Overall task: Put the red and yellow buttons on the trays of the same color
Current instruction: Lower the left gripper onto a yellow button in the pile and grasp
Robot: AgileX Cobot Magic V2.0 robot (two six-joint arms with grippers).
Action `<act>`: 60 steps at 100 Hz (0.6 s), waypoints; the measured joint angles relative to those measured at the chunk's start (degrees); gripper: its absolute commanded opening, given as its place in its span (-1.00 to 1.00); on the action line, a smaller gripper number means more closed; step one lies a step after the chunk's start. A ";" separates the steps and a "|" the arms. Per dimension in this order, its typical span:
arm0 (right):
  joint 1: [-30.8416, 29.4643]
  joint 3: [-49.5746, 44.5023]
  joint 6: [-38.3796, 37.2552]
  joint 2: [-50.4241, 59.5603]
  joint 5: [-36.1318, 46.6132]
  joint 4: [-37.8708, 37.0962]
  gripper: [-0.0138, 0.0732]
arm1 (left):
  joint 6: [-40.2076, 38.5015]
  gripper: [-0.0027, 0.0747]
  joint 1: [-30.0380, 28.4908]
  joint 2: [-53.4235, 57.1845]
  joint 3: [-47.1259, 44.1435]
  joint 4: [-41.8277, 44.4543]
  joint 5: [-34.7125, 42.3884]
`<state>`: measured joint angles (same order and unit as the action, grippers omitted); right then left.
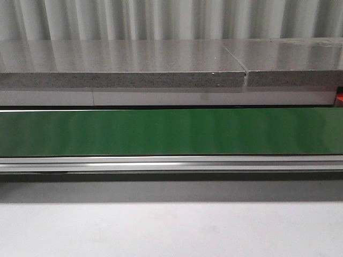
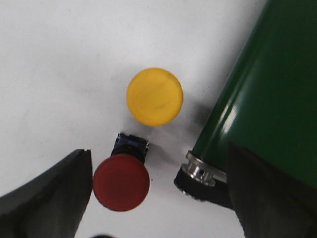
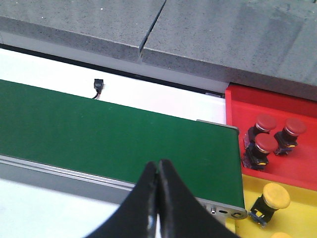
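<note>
**A:** Red button (image 2: 121,182) and yellow button (image 2: 154,96) both sit loose on the white table (image 2: 54,64) in the left wrist view, near each other and just beside the end of the green conveyor belt (image 2: 270,94). Neither is on a tray.

**B:** And the left gripper (image 2: 158,198)?

**A:** Its fingers are spread wide. In the image the red button shows up close to one finger; I can't tell whether they touch. Nothing is pinched.

**B:** How much is done?

**A:** Some, I'd judge. In the right wrist view the red tray (image 3: 277,106) holds three red buttons (image 3: 273,136), and the yellow tray (image 3: 297,218) below it holds one yellow-capped button (image 3: 275,197), with another yellow cap at the frame edge.

**B:** The right gripper (image 3: 158,198)?

**A:** Fingers pressed together, holding nothing, hanging over the near edge of the belt.

**B:** What's left?

**A:** At least these two loose buttons. In the front view the belt carries nothing.
</note>
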<state>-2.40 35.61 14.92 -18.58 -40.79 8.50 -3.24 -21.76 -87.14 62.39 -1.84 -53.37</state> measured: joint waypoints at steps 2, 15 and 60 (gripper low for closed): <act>0.00 0.00 0.00 0.00 0.00 0.00 -0.83 | 0.00 0.47 0.00 -0.46 0.80 0.00 -0.27; 0.00 0.00 0.00 0.00 0.00 0.00 -0.83 | 0.00 0.47 0.00 -5.16 5.75 0.62 -3.50; 0.00 0.00 0.00 0.00 -0.04 0.00 -0.83 | 0.31 0.47 -0.20 -17.22 14.60 0.98 -11.25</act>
<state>-2.40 35.61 14.92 -18.58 -40.83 8.50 -2.93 -21.96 -104.37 76.99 -0.85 -64.62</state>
